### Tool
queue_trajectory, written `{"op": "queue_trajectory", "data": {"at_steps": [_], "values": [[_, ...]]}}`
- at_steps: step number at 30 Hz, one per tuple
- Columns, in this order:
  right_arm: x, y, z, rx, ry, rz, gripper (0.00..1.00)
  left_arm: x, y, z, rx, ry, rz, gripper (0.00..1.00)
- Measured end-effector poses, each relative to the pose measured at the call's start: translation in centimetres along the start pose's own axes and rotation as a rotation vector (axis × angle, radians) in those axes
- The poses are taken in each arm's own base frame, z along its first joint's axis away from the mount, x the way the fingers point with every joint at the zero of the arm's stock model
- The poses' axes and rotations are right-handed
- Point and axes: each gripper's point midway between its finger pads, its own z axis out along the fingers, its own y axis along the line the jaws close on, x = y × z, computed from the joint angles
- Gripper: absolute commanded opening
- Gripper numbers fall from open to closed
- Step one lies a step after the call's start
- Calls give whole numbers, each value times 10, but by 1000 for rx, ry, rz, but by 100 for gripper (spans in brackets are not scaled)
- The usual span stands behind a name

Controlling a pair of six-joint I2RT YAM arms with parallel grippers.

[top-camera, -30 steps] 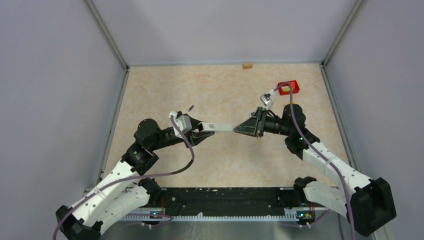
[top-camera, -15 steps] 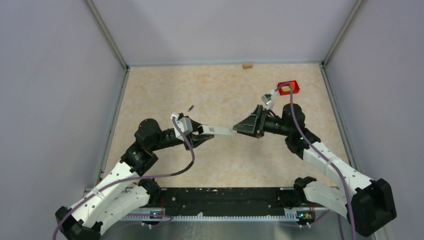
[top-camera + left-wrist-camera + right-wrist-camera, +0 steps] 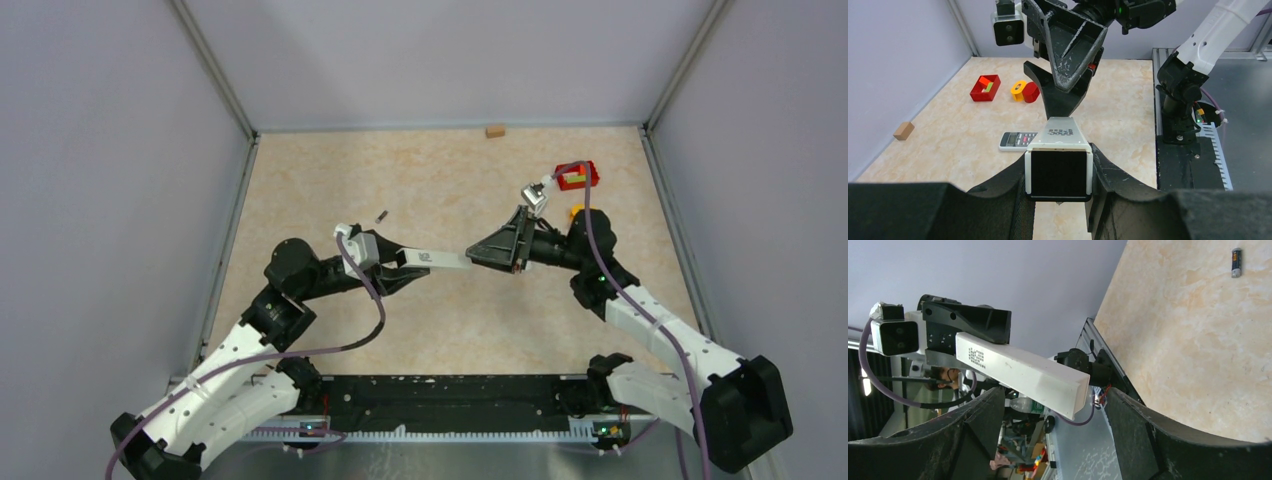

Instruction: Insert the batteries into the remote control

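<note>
My left gripper (image 3: pixel 1058 167) is shut on one end of a long plain white bar (image 3: pixel 1060 136) with a small label, held level above the table. The bar (image 3: pixel 441 259) reaches toward my right gripper (image 3: pixel 476 257). That gripper (image 3: pixel 1048 412) stands open, a jaw on each side of the bar's far end (image 3: pixel 1018 371) without touching it. The remote control (image 3: pixel 1018 141), a small white handset with grey buttons, lies flat on the table below the bar; the top view does not show it. One battery (image 3: pixel 381 215) lies alone on the table behind the left gripper (image 3: pixel 403 262), and the right wrist view shows this battery (image 3: pixel 1236 262) too.
A red open box (image 3: pixel 577 177) holding coloured pieces sits at the back right, with yellow and red rings (image 3: pixel 1024 91) beside it. A small wooden block (image 3: pixel 493 130) rests against the back wall. Grey walls close in the table on three sides.
My right gripper has opened and let go of the bar's far end. The left gripper still holds the bar, which has shifted slightly left.
</note>
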Motion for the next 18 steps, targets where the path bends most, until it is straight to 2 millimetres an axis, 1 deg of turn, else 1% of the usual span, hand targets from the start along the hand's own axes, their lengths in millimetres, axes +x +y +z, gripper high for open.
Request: {"op": "queue_trajectory", "data": {"at_steps": [2,5,12,17,18], "values": [[1,3,0,-12,6,-1,73,-4,-1,1,4,-14,0,0],[3,6,1,-25,20,-2,66,-9,-2,1,13,-33,2,0],[10,-1,5,-22,64,18,37,-11,-2,2,18,-43,7,0],[8,1,6,-4,72,-8,25,-6,-1,2,15,-23,5,0],[7,1,6,3,70,-14,21,-6,-1,2,13,-23,12,0]]}}
